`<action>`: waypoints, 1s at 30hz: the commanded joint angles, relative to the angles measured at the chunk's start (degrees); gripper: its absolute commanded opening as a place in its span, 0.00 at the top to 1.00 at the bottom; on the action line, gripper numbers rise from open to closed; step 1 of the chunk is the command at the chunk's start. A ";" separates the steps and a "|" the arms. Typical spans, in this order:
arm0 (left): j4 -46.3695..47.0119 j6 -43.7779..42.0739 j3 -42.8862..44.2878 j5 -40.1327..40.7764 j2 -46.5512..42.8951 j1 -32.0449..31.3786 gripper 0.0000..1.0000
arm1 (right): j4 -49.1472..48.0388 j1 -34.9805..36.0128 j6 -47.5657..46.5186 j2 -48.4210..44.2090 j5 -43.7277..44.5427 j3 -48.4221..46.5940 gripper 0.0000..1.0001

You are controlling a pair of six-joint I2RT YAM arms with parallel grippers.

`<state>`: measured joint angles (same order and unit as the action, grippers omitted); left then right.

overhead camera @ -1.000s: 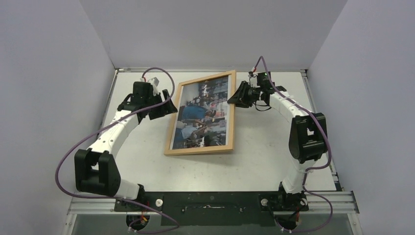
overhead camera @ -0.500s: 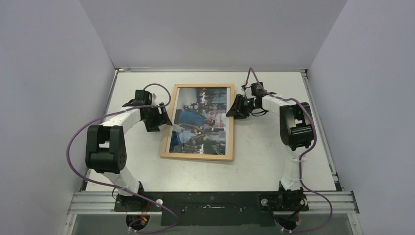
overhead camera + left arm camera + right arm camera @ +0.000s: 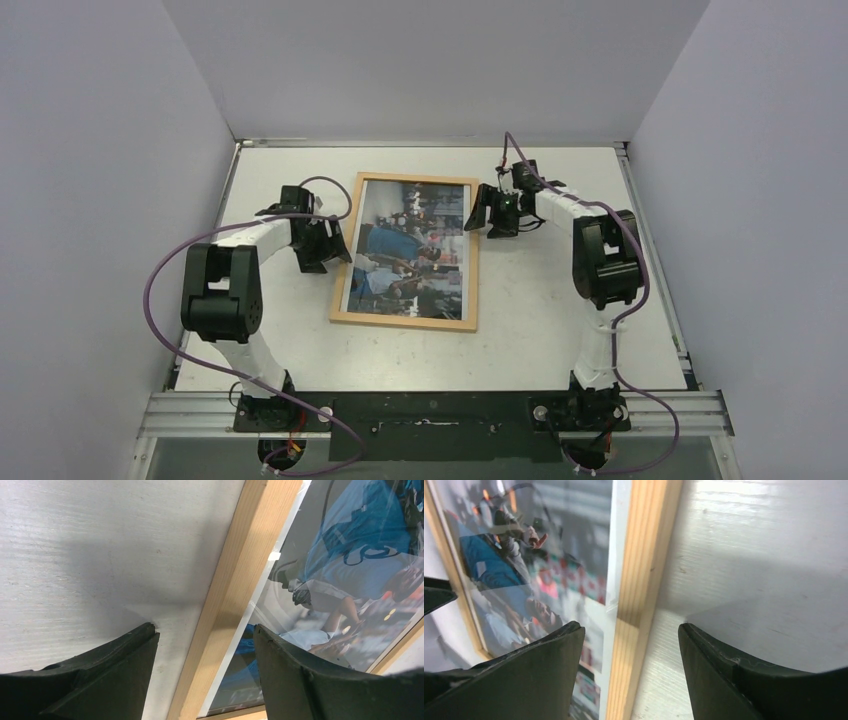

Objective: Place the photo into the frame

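I'm straddling the long rails of the frame (image 3: pixel 404 320) with left gripper (image 3: pixel 205 630) and right gripper (image 3: pixel 631 626), both released, probably squaring it on the table with the photo (image 3: pixel 410 250) inside.

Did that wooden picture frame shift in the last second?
Yes. The frame has slid nearer and turned squarer: its far right corner now lies farther from the back edge of the table.
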<state>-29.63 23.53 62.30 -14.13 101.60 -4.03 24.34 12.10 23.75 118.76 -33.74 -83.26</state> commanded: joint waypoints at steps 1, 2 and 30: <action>1.15 1.77 -2.35 0.74 -0.18 -0.16 0.32 | 0.06 0.10 -0.43 -6.77 8.72 0.57 0.29; 2.19 2.17 -3.51 -0.44 -0.70 -0.18 0.34 | -0.15 0.15 0.17 -7.39 9.53 0.98 0.29; 6.17 -2.20 -12.44 -15.00 -10.38 -21.74 0.57 | -12.43 6.26 4.69 9.33 5.11 -9.56 0.29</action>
<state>-28.77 22.28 49.25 -24.10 92.79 -20.91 16.40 17.28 29.47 123.33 -21.28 -89.01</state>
